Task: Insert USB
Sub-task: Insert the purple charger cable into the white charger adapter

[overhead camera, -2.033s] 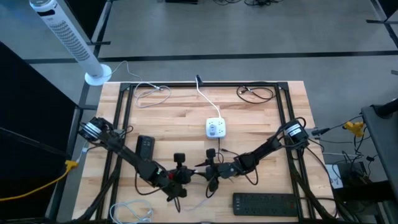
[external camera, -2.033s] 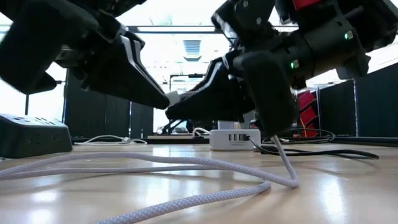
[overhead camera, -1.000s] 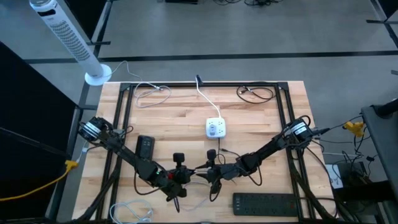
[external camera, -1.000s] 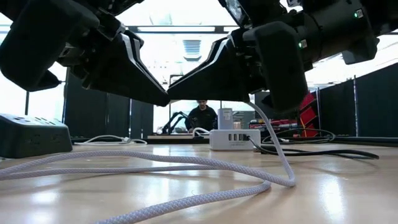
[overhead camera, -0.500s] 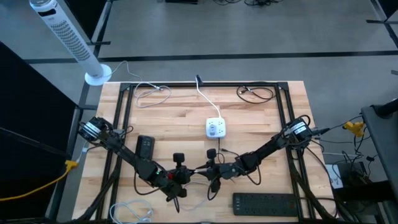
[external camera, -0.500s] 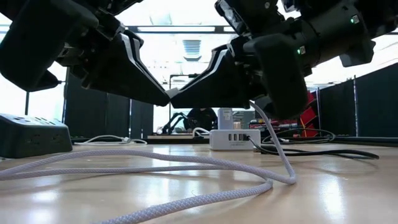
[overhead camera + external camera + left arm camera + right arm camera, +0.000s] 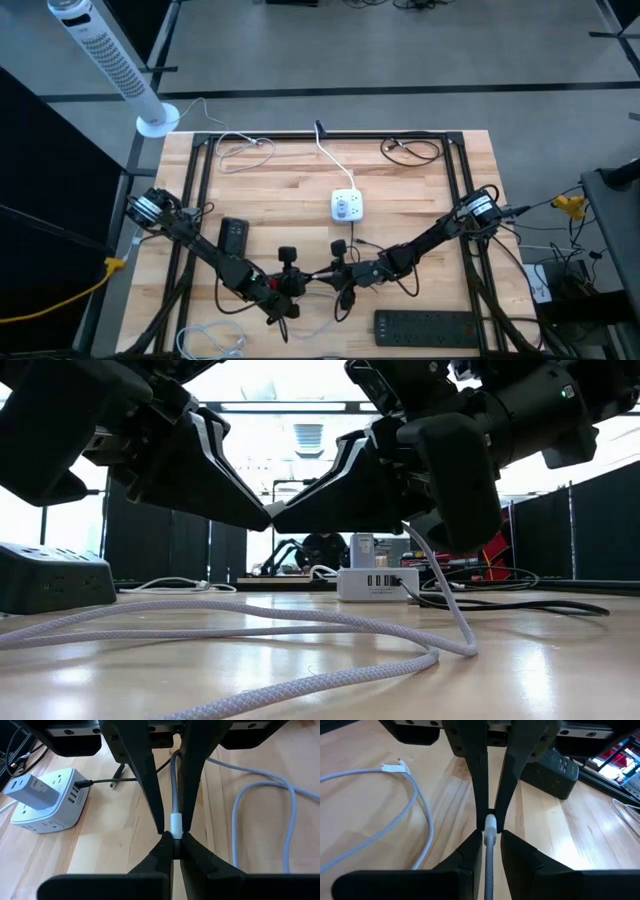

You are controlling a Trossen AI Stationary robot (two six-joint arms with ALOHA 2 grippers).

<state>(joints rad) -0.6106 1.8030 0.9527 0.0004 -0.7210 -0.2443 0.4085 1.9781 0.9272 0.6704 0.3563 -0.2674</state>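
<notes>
**Two grippers, one plug: the handover in mid-air**

Both pairs of jaws are around the same small white USB plug point(image 7: 175, 825) at the end of the pale braided cable point(image 7: 300, 622): the left gripper point(image 7: 172, 839) pinches its tip, while the right gripper point(image 7: 490, 836) is still slightly open around the collar where the cable begins. They meet nose to nose above the wooden table point(image 7: 420, 200). The white charging hub point(image 7: 347, 207) sits further back, well apart. My advice: the left should let go only once the right is firm, keeping the plug level.
</notes>
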